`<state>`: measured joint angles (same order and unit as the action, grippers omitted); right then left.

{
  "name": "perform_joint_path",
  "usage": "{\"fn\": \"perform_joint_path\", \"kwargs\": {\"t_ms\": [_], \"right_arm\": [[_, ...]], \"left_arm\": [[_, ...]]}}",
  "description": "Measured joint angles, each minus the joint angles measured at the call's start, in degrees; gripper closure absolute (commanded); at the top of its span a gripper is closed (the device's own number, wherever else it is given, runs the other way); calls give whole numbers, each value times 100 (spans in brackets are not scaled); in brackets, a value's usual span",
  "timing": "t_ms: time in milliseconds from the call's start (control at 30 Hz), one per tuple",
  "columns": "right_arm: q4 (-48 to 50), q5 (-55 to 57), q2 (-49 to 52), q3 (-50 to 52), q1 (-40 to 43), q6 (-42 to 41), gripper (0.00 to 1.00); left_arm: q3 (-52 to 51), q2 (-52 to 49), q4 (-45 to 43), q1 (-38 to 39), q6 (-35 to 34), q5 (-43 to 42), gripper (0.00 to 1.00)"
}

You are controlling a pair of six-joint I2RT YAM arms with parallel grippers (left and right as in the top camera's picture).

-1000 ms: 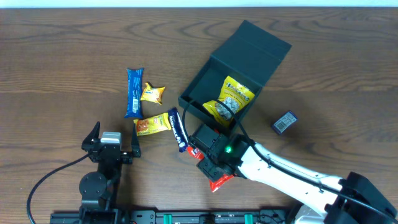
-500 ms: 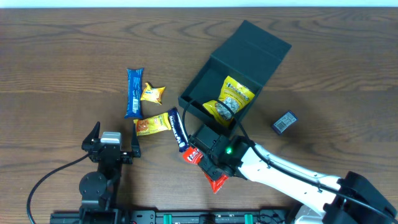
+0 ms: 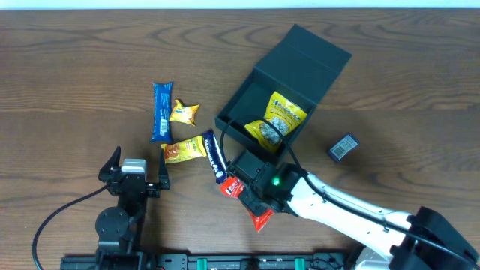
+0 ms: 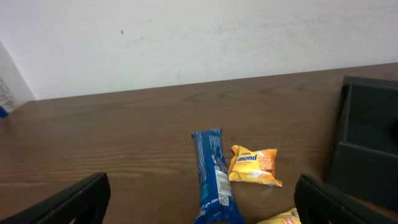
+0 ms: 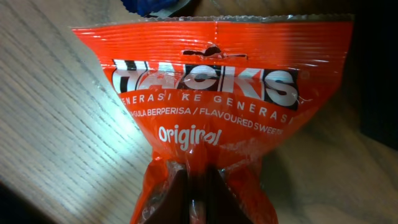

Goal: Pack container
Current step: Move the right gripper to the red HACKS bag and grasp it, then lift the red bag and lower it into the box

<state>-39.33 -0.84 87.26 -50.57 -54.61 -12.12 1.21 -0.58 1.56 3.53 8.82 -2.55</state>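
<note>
**Sam:** Where is the box?

**Mia:** On the big brown surface [image 3: 75,75]. The container [image 3: 304,56] sits toward the far right with its lid flap tipped back. One yellow bag lies inside.

**Sam:** What could go wrong?

**Mia:** The right hand [image 5: 190,193] is clenched on the middle of the red packet [image 5: 205,93]. I think that thin pinch on slippery wrap could let it slide out on the way up. It could also bump the box's front wall, which stands right between them.

**Sam:** And the other hand?

**Mia:** The left hand [image 3: 137,169] is spread wide and holds nothing.

**Sam:** What are things like?

**Mia:** The surface is hard wood with wavy lines. The box is square, dull, stiff card. The packet is flat, shiny and crinkly.
</note>
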Motion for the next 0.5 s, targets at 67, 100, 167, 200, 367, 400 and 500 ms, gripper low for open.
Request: {"fn": "perform_joint_path", "kwargs": {"t_ms": [67, 100, 167, 200, 367, 400, 500], "right_arm": [[-17, -109, 0, -46, 0, -7, 99], [-37, -197, 9, -105, 0, -9, 99], [-48, -413, 33, -291, 0, -28, 99], [-42, -527, 42, -420, 0, -39, 99], [-31, -704, 44, -841, 0, -181, 99], [-26, -708, 44, -916, 0, -245, 99], [-28, -691, 44, -1104, 0, -483, 99]], "left_arm": [[0, 0, 0, 0, -2, 0, 5], [0, 0, 0, 0, -2, 0, 5], [0, 0, 0, 0, -2, 0, 5], [0, 0, 0, 0, -2, 0, 5], [0, 0, 0, 0, -2, 0, 4], [0, 0, 0, 0, -2, 0, 5], [0, 0, 0, 0, -2, 0, 5]]}}
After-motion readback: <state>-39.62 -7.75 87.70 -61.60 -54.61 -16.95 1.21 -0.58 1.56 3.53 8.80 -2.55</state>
